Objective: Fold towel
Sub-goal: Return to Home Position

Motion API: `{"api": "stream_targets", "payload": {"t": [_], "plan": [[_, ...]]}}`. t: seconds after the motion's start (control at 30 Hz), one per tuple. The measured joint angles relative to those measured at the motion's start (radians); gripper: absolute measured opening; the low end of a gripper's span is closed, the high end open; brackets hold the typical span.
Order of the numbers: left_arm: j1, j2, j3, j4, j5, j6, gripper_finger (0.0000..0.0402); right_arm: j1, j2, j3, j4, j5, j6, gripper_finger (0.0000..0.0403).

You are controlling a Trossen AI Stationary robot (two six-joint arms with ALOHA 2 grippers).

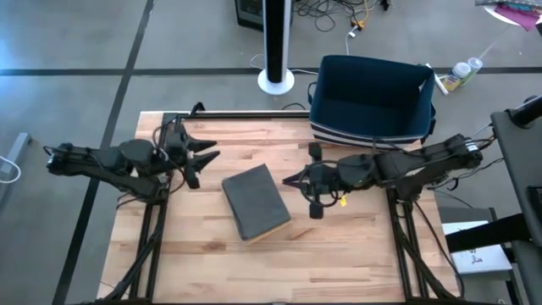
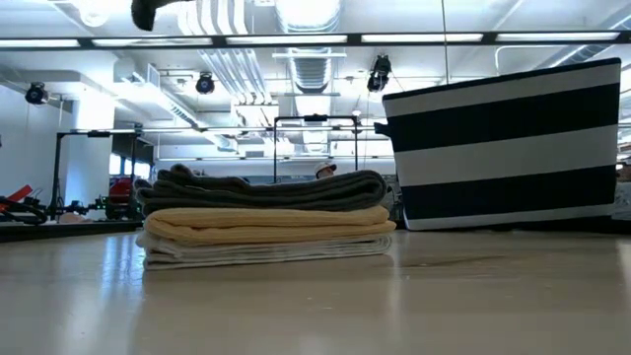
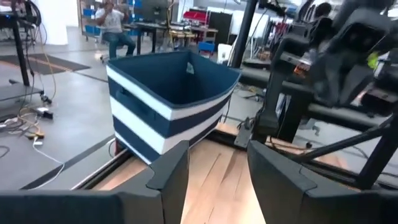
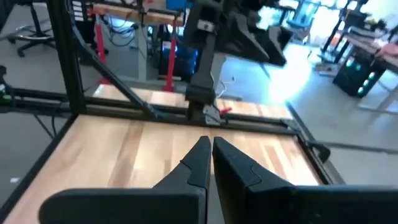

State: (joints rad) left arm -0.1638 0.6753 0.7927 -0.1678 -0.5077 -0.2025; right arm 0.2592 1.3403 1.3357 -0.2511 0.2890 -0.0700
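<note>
Matte black throughout: left arm and right arm, one at each side edge of the table. Built of rounded, jointed segments, bulkier near the table's sides, slimmer toward its middle. Thin black cables looping off both near those edges. Left gripper with two broad, angular, flat-faced fingers. Right gripper with like wedges, tapering to narrow fingertips. Small yellow tag beside the right wrist, over the table's middle.

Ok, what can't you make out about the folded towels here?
High view: white towel, hidden under black towel and yellow towel.
Low view: the towels' far sides, hidden behind their near folds.
Wrist views: no towel in the left, only a sliver of black towel in the right; left gripper and right gripper flank them.
</note>
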Motion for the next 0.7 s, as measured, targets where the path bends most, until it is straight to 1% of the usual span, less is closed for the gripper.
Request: {"api": "stream_targets", "payload": {"t": [0.1,0.17,0.3,0.57,0.7], "plan": [[0.0,-0.033,0.013,-0.063,0.001,0.001,0.0159,0.0,-0.054,-0.029,-0.025,-0.001,0.014,0.0013],[0.0,-0.058,0.005,-0.059,0.0,0.001,0.016,0.0,-0.086,-0.05,-0.049,0.001,0.03,0.0013],[0.0,-0.118,-0.044,-0.066,-0.004,-0.002,0.0162,0.0,-0.153,-0.112,-0.052,0.015,0.05,0.0013],[0.0,-0.258,-0.139,-0.049,-0.005,-0.016,0.0152,0.0,-0.268,-0.252,-0.046,0.088,0.122,0.0014],[0.0,-0.322,-0.172,-0.051,-0.005,-0.018,0.0144,0.0,-0.33,-0.342,0.011,0.105,0.135,0.0014]]}}
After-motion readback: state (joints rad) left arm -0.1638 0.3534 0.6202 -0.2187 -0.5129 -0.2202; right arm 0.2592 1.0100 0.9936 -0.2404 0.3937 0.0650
